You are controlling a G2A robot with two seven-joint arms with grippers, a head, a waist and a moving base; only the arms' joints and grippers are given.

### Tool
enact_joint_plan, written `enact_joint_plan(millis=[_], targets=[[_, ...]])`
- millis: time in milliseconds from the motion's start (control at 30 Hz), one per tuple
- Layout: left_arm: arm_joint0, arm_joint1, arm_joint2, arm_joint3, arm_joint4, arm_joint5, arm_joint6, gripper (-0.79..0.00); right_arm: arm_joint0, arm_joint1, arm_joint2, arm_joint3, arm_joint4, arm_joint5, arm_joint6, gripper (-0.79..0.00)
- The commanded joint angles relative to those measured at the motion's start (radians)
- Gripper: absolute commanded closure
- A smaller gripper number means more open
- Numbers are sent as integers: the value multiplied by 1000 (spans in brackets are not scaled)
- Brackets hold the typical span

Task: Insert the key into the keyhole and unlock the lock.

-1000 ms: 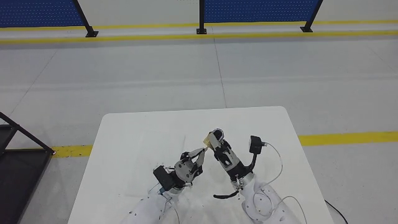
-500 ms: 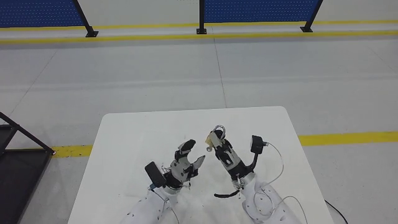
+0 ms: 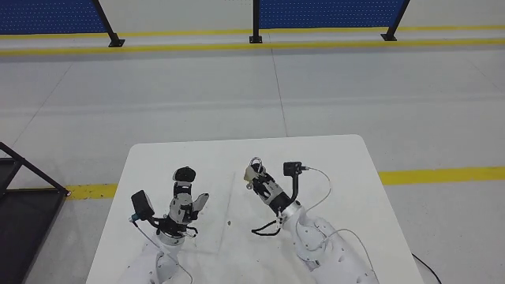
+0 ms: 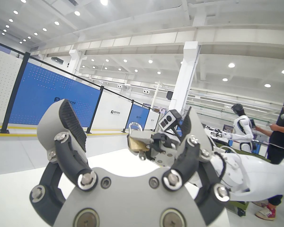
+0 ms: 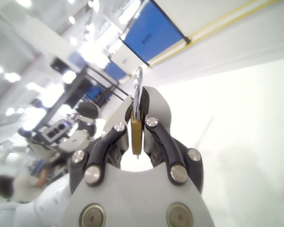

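A brass padlock point(image 3: 252, 171) with a silver shackle is held above the middle of the white table, with my right gripper point(image 3: 259, 180) shut on it. In the right wrist view the padlock point(image 5: 136, 133) sits between the pads, shackle pointing away from the wrist. A short metal key end point(image 5: 137, 156) sticks out of the lock's underside. My left gripper point(image 3: 192, 188) stands open and empty to the left of the lock, well apart from it. In the left wrist view the padlock point(image 4: 135, 140) and the key end point(image 4: 142, 155) show beyond the left gripper's spread fingers point(image 4: 71, 124).
The white table point(image 3: 331, 166) has free room around both arms. A tiny dark speck point(image 3: 228, 223) lies on it between the arms. A black rack point(image 3: 20, 197) stands off the table's left side.
My left gripper has opened, let go at the lock and drawn away to the left. My right gripper has shifted a little left with the padlock still in it.
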Motion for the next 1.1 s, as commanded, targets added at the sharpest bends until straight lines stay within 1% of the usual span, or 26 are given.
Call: enact_joint_plan(millis=[0, 67, 133, 267, 300, 467, 533, 600, 700, 733, 767, 800, 833, 867, 900, 967, 1000, 1033, 1067], targets=[[23, 11, -59, 3, -27, -25, -41, -785, 41, -17, -56, 64, -16, 79, 14, 0], [30, 18, -94, 21, -55, -35, -79, -785, 74, -35, -109, 126, -23, 124, 52, 0], [23, 21, -121, 44, -82, -25, -104, -785, 105, -51, -158, 182, -28, 150, 93, 0], [-5, 22, -132, 96, -125, -39, -147, -785, 141, -85, -241, 261, -33, 172, 112, 0], [-14, 21, -134, 110, -131, -38, -152, -785, 148, -93, -260, 279, -26, 172, 135, 0], [-48, 19, -131, 172, -118, -35, -152, -785, 185, -129, -320, 336, -21, 203, 155, 0], [-51, 20, -132, 190, -105, -57, -152, -785, 200, -142, -338, 353, -23, 226, 162, 0], [-48, 22, -136, 200, -100, -81, -154, -785, 213, -155, -354, 366, -27, 251, 168, 0], [-45, 23, -142, 203, -98, -88, -155, -785, 231, -174, -375, 387, -28, 282, 179, 0], [-45, 23, -143, 203, -98, -89, -155, -785, 236, -180, -381, 395, -27, 289, 182, -12], [-44, 23, -143, 203, -98, -89, -155, -785, 242, -186, -387, 404, -29, 295, 184, -99], [-43, 23, -143, 205, -98, -89, -155, -785, 246, -191, -393, 412, -35, 303, 181, -283], [-44, 22, -142, 205, -98, -89, -156, -785, 249, -196, -399, 420, -40, 307, 180, -382], [-46, 22, -142, 206, -98, -86, -156, -785, 252, -200, -402, 426, -42, 310, 179, -631], [-47, 21, -141, 208, -98, -85, -157, -785, 254, -204, -404, 431, -42, 311, 177, -677], [-52, 20, -136, 210, -98, -81, -160, -785, 258, -209, -408, 438, -53, 316, 173, -674], [-54, 19, -134, 212, -98, -79, -162, -785, 258, -210, -409, 440, -62, 320, 167, -754], [-56, 18, -132, 212, -96, -78, -165, -785, 257, -211, -409, 440, -68, 322, 164, -785], [-58, 18, -131, 212, -97, -77, -167, -785, 256, -211, -407, 439, -74, 323, 160, -785]])
